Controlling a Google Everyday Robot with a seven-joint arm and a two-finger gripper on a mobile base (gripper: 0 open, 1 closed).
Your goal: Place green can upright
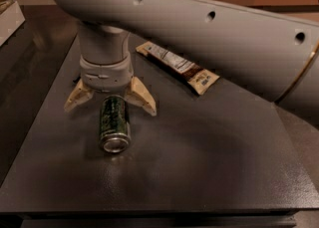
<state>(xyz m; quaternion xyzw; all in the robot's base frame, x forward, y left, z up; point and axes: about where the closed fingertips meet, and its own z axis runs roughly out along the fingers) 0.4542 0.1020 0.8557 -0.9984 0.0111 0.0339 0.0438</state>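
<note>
Between the tips of the spread claw [109, 108] lies the green can [114, 122], sideways.

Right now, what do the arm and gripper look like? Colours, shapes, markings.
The arm is a smooth pale grey tube with small dark round holes along it and a brass-coloured ring towards the right. The wrist is a pale cylinder with a ribbed collar. The gripper, over the far end of the small dark green metal can, has two cream wedge-shaped fingers. No cables visible.

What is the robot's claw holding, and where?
Nothing. The gripper is open, fingers straddling the far end of the green can, which lies on its side.
</note>
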